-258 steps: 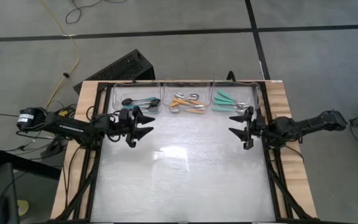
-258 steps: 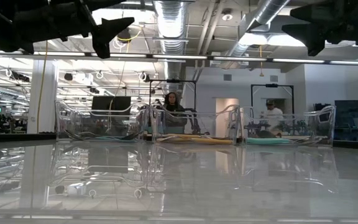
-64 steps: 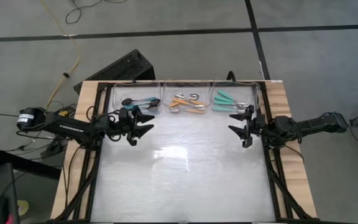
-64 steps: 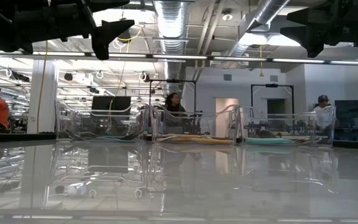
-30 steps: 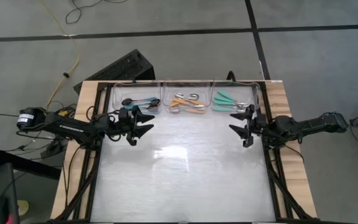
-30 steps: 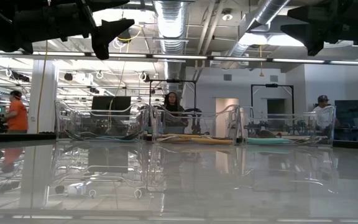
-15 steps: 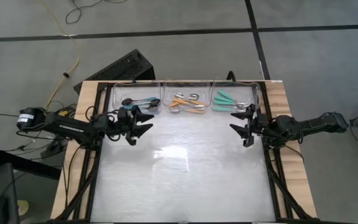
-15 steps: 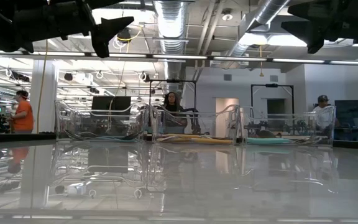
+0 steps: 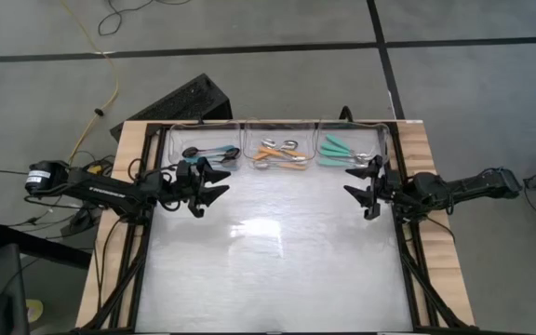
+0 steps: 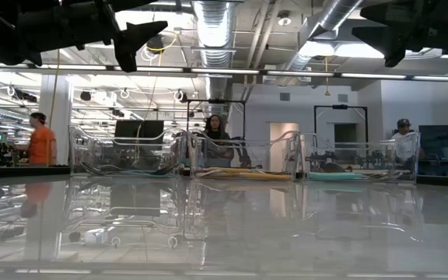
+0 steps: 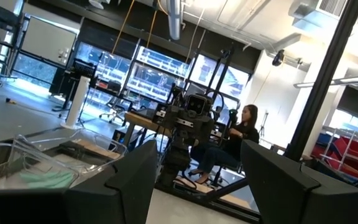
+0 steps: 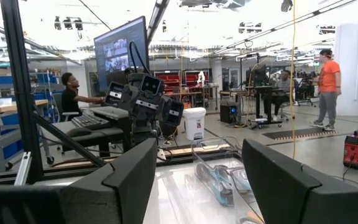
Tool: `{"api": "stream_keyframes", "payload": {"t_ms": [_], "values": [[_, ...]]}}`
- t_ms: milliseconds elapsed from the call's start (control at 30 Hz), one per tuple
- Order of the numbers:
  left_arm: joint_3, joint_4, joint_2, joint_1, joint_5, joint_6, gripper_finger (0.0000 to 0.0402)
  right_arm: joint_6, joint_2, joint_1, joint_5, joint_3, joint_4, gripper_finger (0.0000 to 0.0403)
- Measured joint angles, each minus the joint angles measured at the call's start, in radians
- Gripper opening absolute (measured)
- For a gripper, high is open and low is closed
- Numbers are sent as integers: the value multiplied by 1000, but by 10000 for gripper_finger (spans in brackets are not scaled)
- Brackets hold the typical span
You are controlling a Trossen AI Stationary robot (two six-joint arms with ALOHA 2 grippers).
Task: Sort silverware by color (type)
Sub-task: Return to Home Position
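Spoons lay sorted in three clear bins along the far edge of the table. Left tool and right tool hung wide, empty, near the side edges; judged parked, sorting complete.

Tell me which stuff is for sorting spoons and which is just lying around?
For the job: blue-handled spoons, orange-handled spoons, teal-handled spoons, the clear bins holding them, left gripper and right gripper, both with open fingers.
Just lying about: black case and yellow cable on the floor, person in orange.
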Motion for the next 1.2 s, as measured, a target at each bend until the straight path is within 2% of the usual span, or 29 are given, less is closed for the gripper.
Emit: {"api": "stream_keyframes", "payload": {"t_ms": [1200], "values": [[0, -53, 0, 0, -5, 13, 218, 7, 0, 0, 0, 0, -8, 265]]}}
